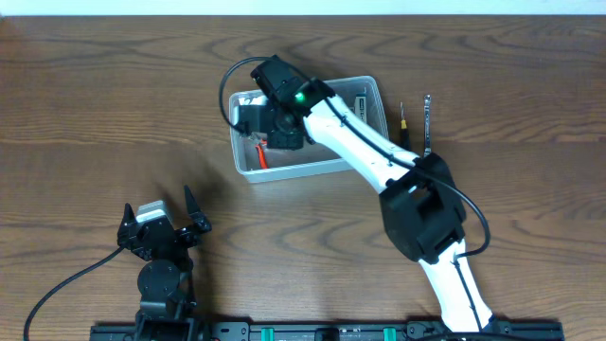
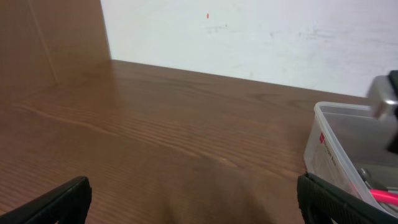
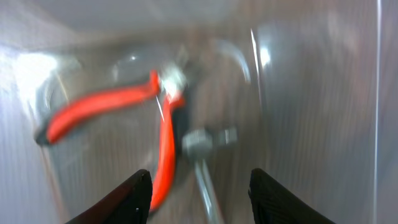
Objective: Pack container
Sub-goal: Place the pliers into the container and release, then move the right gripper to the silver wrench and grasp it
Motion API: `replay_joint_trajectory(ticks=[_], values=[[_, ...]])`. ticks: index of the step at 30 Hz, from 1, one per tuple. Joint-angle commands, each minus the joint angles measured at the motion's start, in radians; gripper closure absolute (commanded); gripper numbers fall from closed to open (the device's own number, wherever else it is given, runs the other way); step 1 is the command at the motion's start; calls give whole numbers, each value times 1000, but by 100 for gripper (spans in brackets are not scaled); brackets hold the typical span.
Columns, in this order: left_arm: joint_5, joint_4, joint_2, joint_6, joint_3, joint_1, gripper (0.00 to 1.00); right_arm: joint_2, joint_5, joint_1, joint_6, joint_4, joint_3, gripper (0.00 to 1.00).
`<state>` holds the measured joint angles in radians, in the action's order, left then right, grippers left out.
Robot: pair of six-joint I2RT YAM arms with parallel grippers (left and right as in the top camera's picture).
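Right gripper (image 3: pixel 205 200), jaws apart, hangs just over red-handled pliers (image 3: pixel 99 107) lying inside the clear rectangular plastic container (image 1: pixel 294 170).

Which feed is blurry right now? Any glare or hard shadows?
Right wrist: heavy blur, the red-handled pliers are smeared, and there is white glare on the container wall at left. Left wrist: fairly sharp, with even light and no glare. Overhead: sharp, with only a soft shadow by the left gripper.
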<state>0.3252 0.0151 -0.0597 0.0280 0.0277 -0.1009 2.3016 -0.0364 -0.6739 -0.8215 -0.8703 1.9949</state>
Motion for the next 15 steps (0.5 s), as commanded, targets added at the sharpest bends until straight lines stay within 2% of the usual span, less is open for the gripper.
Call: replay_joint_trajectory(ticks=[1, 6, 9, 12, 15], values=[[16, 26, 3, -2, -24, 2, 2, -164, 81, 75, 250, -40, 12, 46], [16, 26, 3, -2, -24, 2, 2, -336, 80, 219, 499, -124, 12, 45], [16, 26, 3, -2, -24, 2, 2, -402, 28, 377, 685, -173, 12, 36], [16, 26, 3, -2, -24, 2, 2, -398, -32, 524, 773, -230, 8, 46], [16, 26, 3, -2, -24, 2, 2, -361, -43, 622, 848, -266, -16, 47]])
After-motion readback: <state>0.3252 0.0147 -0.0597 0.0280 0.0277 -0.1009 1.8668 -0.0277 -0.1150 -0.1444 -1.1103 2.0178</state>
